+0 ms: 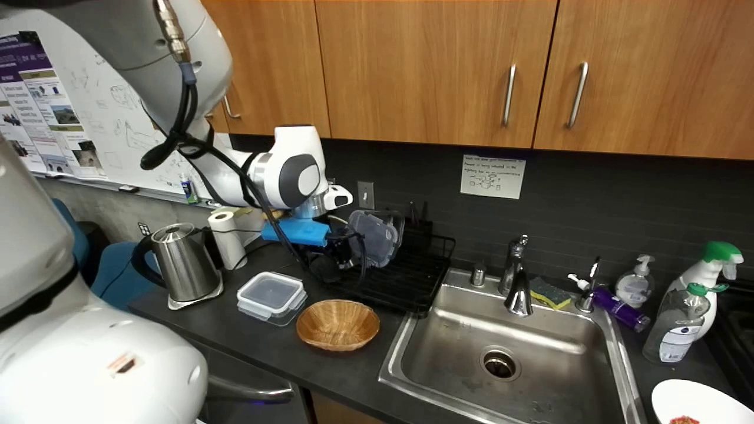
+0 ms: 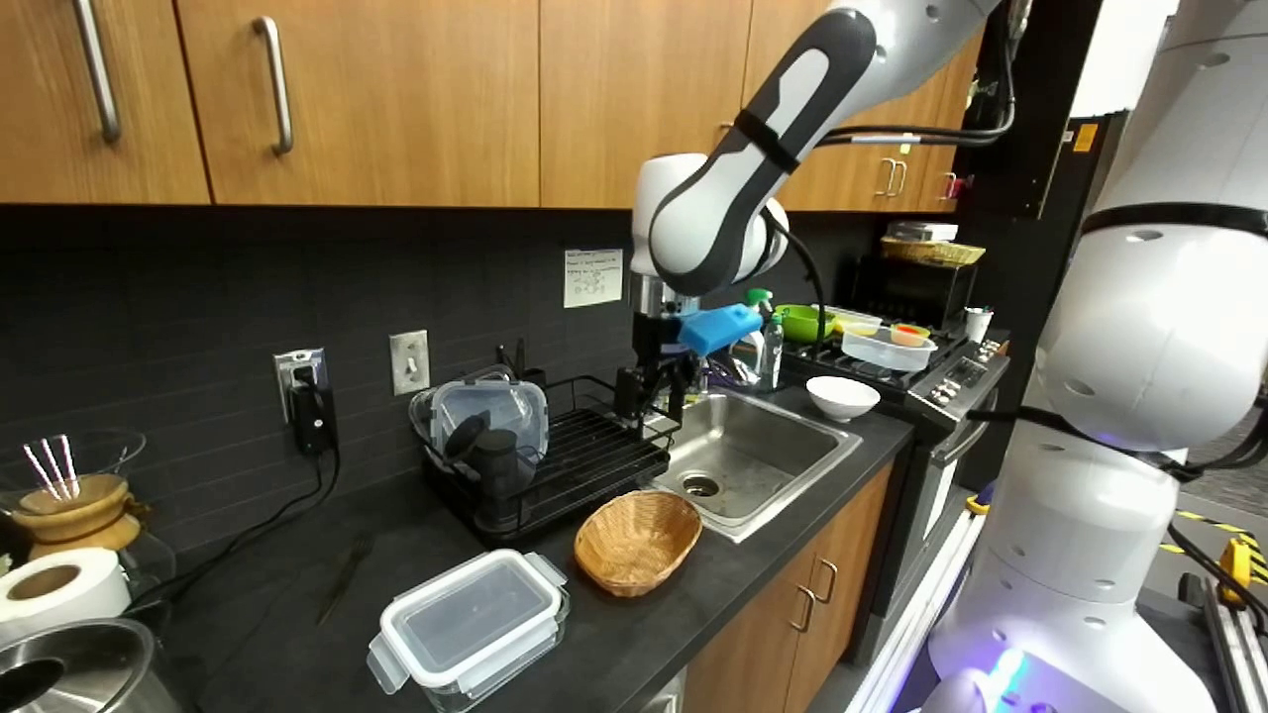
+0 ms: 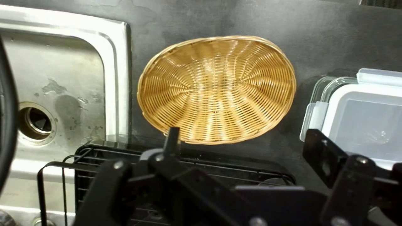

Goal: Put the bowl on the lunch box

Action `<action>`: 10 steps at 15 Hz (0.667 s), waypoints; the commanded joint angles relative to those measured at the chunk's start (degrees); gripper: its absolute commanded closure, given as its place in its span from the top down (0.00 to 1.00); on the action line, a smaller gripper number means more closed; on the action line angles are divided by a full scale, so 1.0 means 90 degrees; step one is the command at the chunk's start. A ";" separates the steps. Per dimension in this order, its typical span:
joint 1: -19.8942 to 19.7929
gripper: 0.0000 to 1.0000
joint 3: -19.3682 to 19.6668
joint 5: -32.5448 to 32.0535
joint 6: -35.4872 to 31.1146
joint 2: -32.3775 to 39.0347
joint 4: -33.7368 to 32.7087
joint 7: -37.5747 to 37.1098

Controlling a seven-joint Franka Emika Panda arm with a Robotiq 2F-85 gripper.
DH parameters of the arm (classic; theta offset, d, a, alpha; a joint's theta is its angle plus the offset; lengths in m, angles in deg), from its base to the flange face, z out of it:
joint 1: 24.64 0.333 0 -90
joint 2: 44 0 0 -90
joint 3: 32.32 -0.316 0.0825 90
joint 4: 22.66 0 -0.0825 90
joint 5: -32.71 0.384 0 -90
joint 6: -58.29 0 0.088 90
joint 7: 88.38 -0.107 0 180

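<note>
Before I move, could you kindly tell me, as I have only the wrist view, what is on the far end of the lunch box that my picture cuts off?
Observer: A clip flap juts outward there, on the side of the lunch box away from the woven bowl.
Operator: Thank you; what stands beyond it?
Observer: In an exterior view, a steel kettle stands past that end.
Operator: And please, is there another bowl?
Observer: Yes, a white bowl, across the sink from the woven bowl.

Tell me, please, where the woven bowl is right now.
In the wrist view, the woven bowl sits on the dark counter, right of the sink and left of the lidded lunch box.
</note>
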 commanded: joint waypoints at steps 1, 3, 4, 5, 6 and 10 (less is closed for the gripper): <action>0.0135 1.00 -0.0101 -0.0297 -0.0809 0.0676 0.0031 -0.0488; 0.0198 1.00 -0.0085 -0.0267 -0.1338 0.1012 0.0011 -0.0481; 0.0228 1.00 -0.0061 -0.0242 -0.1554 0.1163 -0.0032 -0.0469; 0.0256 1.00 -0.0050 -0.0158 -0.1726 0.1302 -0.0093 -0.0469; 0.0287 1.00 -0.0045 -0.0133 -0.1846 0.1414 -0.0173 -0.0463; 0.0384 1.00 -0.0106 0.0051 -0.1928 0.1668 -0.0547 -0.0430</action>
